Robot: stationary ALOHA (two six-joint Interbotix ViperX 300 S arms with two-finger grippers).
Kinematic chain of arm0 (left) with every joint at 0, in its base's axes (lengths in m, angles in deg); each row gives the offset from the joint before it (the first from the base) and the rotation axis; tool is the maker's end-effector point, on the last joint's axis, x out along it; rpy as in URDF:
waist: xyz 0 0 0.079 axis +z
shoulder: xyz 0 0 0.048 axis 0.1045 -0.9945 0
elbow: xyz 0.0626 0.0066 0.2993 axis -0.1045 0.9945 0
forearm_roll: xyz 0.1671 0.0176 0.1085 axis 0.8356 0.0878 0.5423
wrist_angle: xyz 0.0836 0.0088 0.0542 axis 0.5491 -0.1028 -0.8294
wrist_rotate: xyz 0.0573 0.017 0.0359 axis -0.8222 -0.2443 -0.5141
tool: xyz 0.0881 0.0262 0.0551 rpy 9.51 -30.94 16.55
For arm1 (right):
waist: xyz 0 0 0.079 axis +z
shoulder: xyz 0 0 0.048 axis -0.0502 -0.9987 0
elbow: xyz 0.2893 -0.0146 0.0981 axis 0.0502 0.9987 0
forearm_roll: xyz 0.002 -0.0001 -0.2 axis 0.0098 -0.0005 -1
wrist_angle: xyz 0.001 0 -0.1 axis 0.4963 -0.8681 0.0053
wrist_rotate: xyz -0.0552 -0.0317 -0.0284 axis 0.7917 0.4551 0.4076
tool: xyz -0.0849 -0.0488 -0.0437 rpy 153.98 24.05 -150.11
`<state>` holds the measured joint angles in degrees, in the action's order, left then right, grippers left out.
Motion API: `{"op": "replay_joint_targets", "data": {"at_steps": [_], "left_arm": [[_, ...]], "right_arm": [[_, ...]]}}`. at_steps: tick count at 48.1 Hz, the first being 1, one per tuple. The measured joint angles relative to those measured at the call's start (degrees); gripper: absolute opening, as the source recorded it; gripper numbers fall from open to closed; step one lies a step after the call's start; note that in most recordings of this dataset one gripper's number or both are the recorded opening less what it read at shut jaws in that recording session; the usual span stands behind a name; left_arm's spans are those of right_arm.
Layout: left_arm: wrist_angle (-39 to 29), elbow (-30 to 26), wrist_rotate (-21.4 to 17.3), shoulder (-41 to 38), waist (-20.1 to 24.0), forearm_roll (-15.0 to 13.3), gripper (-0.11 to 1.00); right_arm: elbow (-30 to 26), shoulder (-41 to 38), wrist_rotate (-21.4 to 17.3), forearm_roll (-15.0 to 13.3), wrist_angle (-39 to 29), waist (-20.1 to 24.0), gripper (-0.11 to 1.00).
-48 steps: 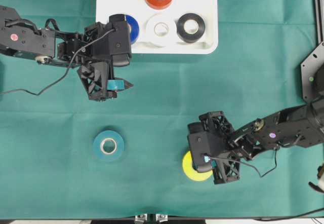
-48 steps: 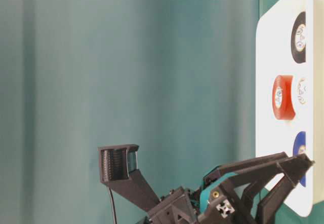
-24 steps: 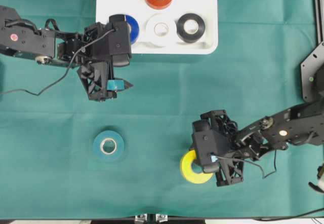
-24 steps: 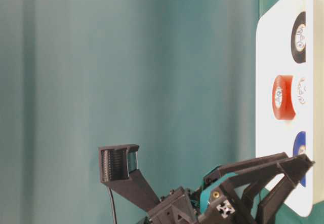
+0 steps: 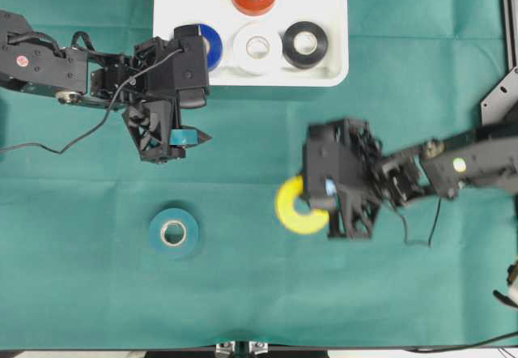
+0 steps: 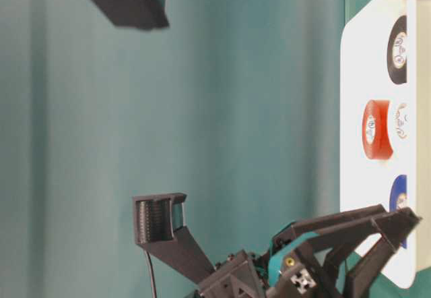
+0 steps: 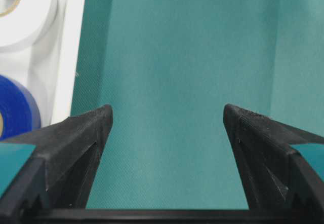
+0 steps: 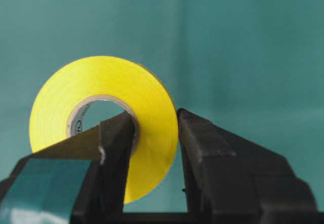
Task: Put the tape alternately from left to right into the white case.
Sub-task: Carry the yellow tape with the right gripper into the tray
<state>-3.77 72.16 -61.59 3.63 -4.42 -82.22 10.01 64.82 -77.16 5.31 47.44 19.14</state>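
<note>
Right wrist view: yellow tape (image 8: 109,115) pinched in right gripper (image 8: 152,133).

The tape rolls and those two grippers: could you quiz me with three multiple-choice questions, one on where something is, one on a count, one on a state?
1. Where does the teal roll lie?
A. in the white case
B. on the green cloth, outside the case
C. in the left gripper

2. How many rolls sit in the white case?
A. two
B. four
C. six

3. What is the right gripper doing?
A. gripping the yellow roll
B. standing open over the case
C. gripping the black roll

Answers:
1 B: the teal roll lies alone on the green cloth.
2 B: blue, white, black and red-orange rolls sit in the white case.
3 A: the right gripper has one finger through the core of the yellow roll and one outside.
</note>
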Motion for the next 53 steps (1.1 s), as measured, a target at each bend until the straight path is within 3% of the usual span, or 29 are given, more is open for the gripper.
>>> {"op": "replay_joint_targets", "data": {"at_steps": [12, 29, 40, 53], "left_arm": [[0.0, 0.44, 0.0, 0.0, -0.35, 0.0, 0.81], [0.18, 0.53, 0.09, 0.09, -1.49, 0.0, 0.81], [0.26, 0.79, 0.09, 0.09, -1.85, 0.0, 0.81], [0.79, 0.97, 0.09, 0.0, -2.29, 0.0, 0.81]], "right_arm": [[-0.62, 0.09, 0.0, -3.96, 0.0, -7.65, 0.27], [-1.41, 0.0, 0.35, -12.48, 4.66, -16.35, 0.27], [-2.11, -1.23, 0.44, -14.41, 11.78, -23.47, 0.27], [-4.75, -5.01, 0.44, -16.61, 15.29, -29.27, 0.27]]}}
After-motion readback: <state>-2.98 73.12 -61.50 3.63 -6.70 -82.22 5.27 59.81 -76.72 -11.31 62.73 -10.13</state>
